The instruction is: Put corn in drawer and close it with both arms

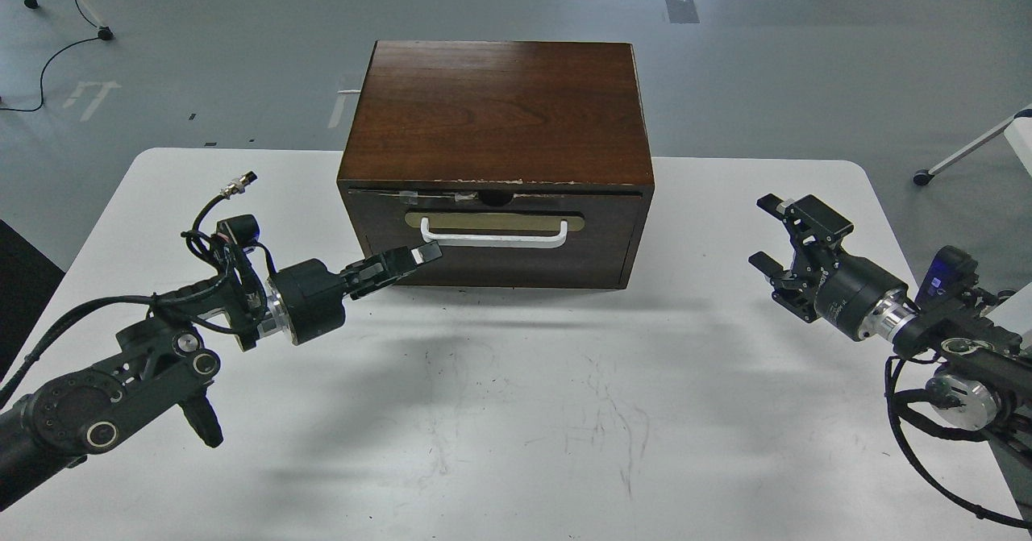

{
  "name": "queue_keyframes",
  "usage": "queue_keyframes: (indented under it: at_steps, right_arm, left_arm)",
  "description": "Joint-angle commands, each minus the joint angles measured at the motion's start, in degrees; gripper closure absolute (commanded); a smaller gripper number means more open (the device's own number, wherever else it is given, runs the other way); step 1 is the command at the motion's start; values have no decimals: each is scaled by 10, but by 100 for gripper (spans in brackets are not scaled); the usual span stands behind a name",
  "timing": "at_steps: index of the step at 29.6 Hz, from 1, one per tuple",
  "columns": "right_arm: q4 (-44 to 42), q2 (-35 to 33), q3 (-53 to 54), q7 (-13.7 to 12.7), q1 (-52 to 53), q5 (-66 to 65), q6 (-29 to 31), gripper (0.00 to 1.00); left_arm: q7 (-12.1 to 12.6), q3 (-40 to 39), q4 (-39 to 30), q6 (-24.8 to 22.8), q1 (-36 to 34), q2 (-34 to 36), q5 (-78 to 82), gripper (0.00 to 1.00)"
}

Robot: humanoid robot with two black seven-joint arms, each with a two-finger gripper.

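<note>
Drawer (492, 239) shut — left pincer (419, 255) (fingers together) at its handle (493, 239).

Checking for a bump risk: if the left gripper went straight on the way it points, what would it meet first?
Probably the drawer front: the left gripper points up-right at the left end of its white handle. Depth is unclear.

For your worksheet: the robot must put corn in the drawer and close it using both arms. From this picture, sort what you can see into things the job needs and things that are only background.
Needed for the job:
drawer, shut
white handle
left gripper, at the handle's left end
right gripper, open
No corn is visible.

Background:
cabinet box
white table
floor cable
</note>
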Motion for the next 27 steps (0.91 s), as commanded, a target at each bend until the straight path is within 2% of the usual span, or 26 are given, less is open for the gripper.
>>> queue_keyframes:
  at_steps: [1,7,11,13,16,17,18,21,22,27]
  right_arm:
    - [0,0,1,0,0,0,0,1]
    - [0,0,2,0,0,1,0,1]
    - [0,0,3,0,0,1,0,1]
    - [0,0,9,0,0,1,0,1]
    - [-1,0,13,0,0,1,-3,1]
    - [-1,1,17,0,0,1,-6,1]
    - [-1,1,18,0,0,1,-7,1]
    - [-3,10,20,0,0,1,-15,1]
    - [-4,17,22,0,0,1,-34,1]
    - [-6,39,38,0,0,2,-76,1]
  left_arm:
    - [0,7,-3,-4,1,3,-1,100]
    - [0,9,-33,-10,12,34,-1,100]
    - [0,7,-61,-50,25,65,-4,98]
    - [0,1,-94,-79,32,101,-46,63]
    - [0,0,-125,-86,35,135,-121,29]
    - [0,-2,-138,-86,35,150,-172,9]
    - [0,-5,-142,-86,35,155,-196,1]
    - [0,-31,-149,-86,35,158,-271,1]
    - [0,-63,-149,-83,39,156,-334,1]
    - [0,-79,-120,-60,42,160,-384,1]
